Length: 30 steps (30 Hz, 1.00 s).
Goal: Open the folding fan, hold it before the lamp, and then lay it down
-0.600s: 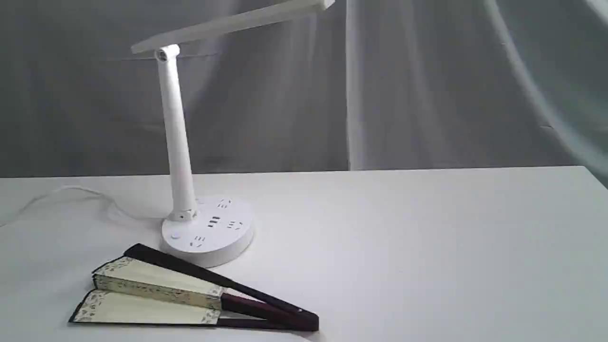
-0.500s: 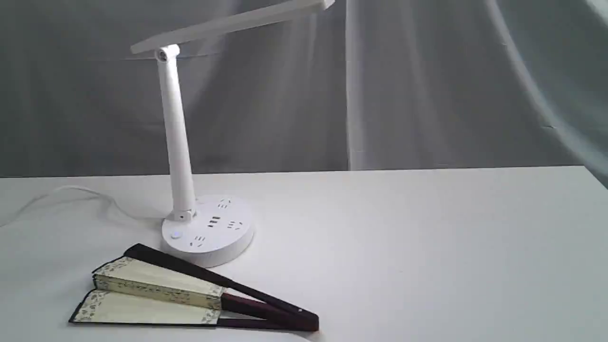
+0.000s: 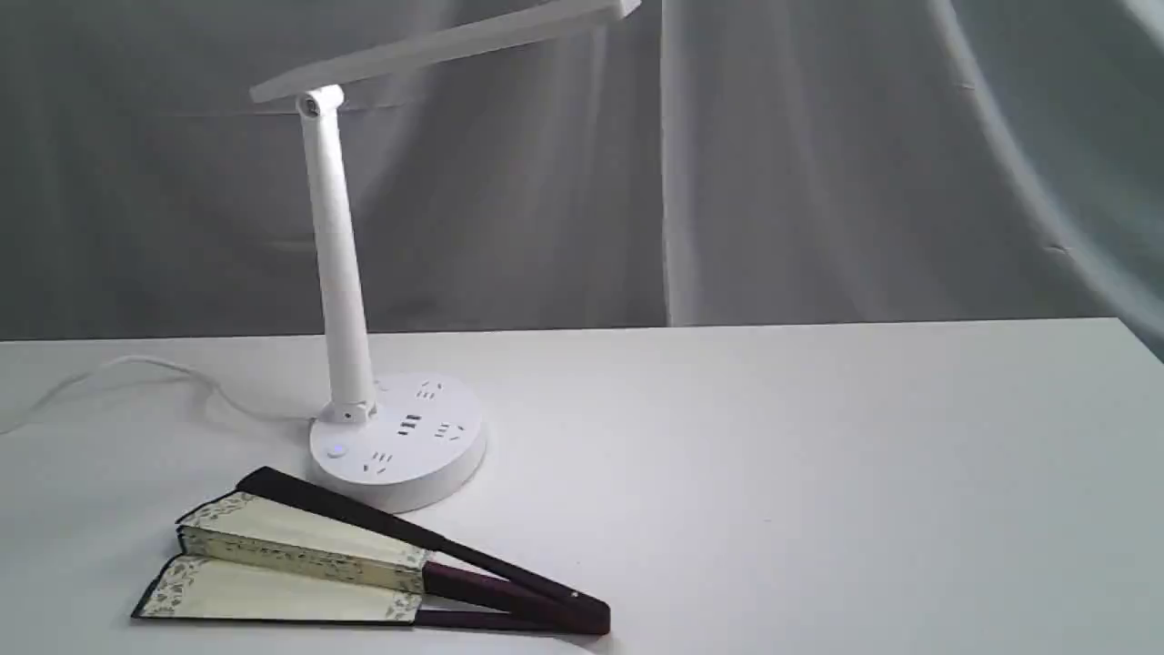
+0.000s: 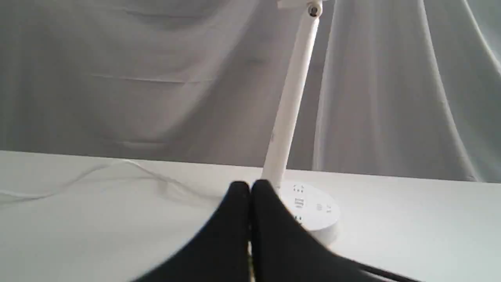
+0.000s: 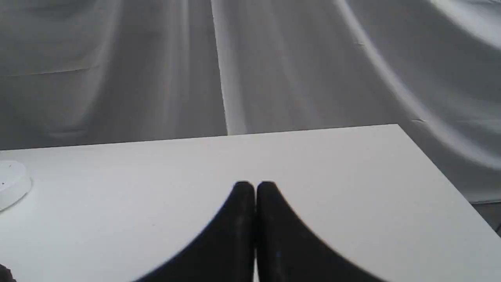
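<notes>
The folding fan lies on the white table at the front left, only slightly spread. Its cream pleats sit in two bundles with a grey floral border, and its dark ribs meet at the pivot. The white lamp stands just behind the fan, its bar head slanting up to the right over its round base. Neither gripper shows in the exterior view. My left gripper is shut and empty, facing the lamp post. My right gripper is shut and empty above bare table.
The lamp's white cord trails off to the left across the table. A grey draped cloth hangs behind the table. The table's right corner shows in the right wrist view, with the lamp base at the picture's edge.
The button on the lamp's base looks the same as before. The fan and the lamp stay where they were.
</notes>
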{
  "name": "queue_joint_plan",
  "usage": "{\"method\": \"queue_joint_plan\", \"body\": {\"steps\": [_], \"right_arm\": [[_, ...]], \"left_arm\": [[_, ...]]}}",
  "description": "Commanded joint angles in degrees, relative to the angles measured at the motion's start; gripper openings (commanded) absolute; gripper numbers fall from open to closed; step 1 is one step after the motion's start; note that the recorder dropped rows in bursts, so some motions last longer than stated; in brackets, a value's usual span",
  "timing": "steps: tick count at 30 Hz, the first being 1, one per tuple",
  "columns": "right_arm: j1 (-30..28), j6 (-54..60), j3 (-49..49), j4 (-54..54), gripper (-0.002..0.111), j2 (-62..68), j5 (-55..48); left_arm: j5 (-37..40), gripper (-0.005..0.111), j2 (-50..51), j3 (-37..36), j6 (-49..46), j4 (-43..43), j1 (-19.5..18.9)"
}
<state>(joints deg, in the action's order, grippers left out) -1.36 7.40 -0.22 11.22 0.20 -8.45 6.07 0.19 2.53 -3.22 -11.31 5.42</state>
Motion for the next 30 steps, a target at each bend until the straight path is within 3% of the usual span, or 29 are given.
{"method": "queue_joint_plan", "body": {"steps": [1,7,19,23,30], "right_arm": [[0.2,0.6,0.2,1.0,0.0,-0.2,1.0],[0.2,0.6,0.1,4.9,0.0,-0.2,1.5],[0.2,0.2,-13.3,4.8,0.0,0.2,-10.1],[0.2,0.1,-19.2,4.8,0.0,7.5,-17.1],[0.2,0.6,-26.8,4.6,0.0,21.9,-19.3]], "left_arm": [[0.9,0.0,-0.2,4.4,1.0,-0.8,-0.1],[10.8,0.0,-0.2,11.3,3.7,-0.8,-0.1],[27.4,0.0,-0.2,22.9,12.2,-3.6,-0.1],[29.2,0.0,-0.2,25.7,12.2,-3.6,-0.1],[31.4,0.0,-0.2,29.1,12.3,-4.5,-0.1]]}}
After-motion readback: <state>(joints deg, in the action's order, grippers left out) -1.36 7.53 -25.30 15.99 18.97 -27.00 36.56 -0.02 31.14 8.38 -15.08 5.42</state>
